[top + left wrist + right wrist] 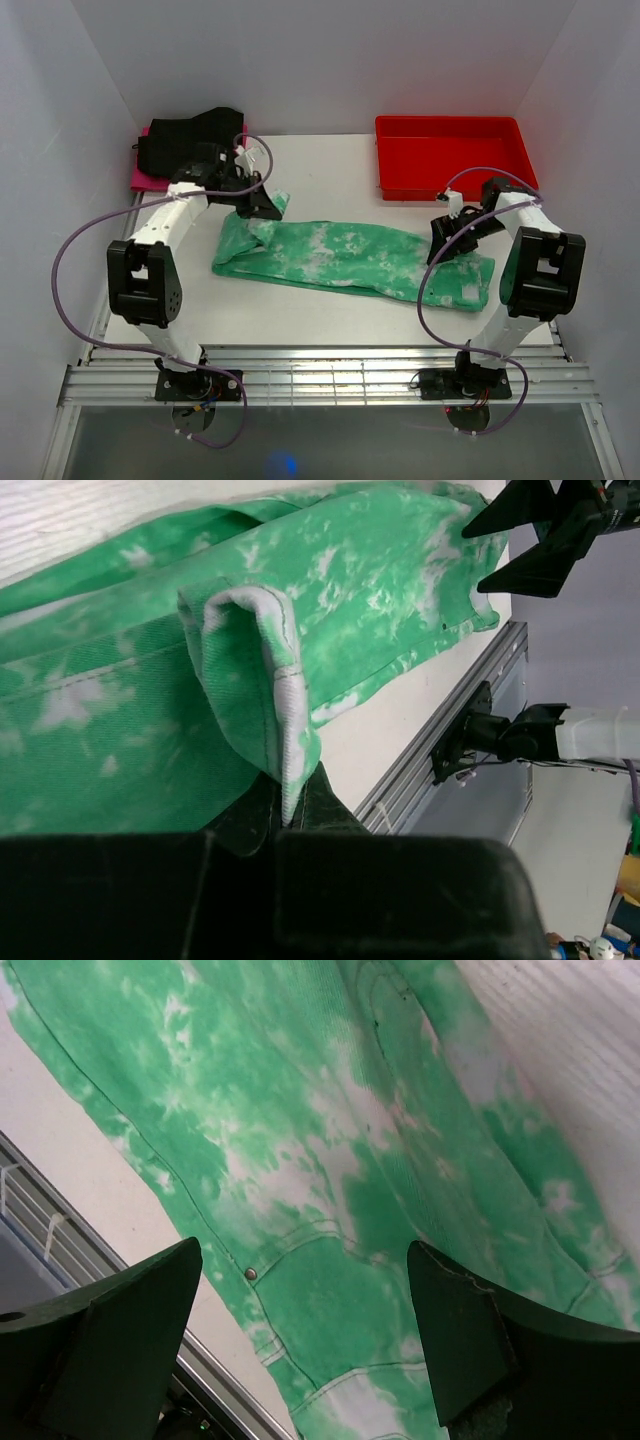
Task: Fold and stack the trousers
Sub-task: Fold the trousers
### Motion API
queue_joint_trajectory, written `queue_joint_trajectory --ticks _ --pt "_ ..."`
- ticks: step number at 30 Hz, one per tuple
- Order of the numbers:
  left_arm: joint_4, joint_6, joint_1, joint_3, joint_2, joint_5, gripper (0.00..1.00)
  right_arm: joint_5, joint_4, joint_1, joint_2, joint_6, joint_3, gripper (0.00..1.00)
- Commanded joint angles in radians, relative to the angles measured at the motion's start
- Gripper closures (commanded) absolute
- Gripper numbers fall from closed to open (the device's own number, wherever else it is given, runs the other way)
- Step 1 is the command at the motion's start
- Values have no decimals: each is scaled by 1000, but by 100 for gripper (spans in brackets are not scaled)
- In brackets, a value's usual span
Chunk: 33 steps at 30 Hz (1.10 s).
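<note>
**Fold barely begun: trousers [350, 258] at full length on the tabletop**

Left gripper [266, 208] is pinched shut on a lifted leg hem, just left of the table's middle. The trousers stretch across mid-tabletop, legs apparently laid together, with no crosswise fold yet. Right gripper [447, 243] hovers spread wide over the waist end, holding nothing. Stacking not yet done.

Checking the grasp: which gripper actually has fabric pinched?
The left gripper, shut on a hem of the green tie-dye trousers; the right gripper hangs open above them.
</note>
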Motion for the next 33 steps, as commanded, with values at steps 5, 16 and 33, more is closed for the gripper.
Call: queue_joint_trajectory --ticks 5,16,33 --pt "540 -384 -239 -212 -72 -214 100 11 15 2 89 27 -5 13" --pt "712 -504 -388 -284 70 -407 100 19 13 21 112 32 9 14" --pt "810 -549 -505 -281 150 -478 24 5 12 47 98 32 14 12"
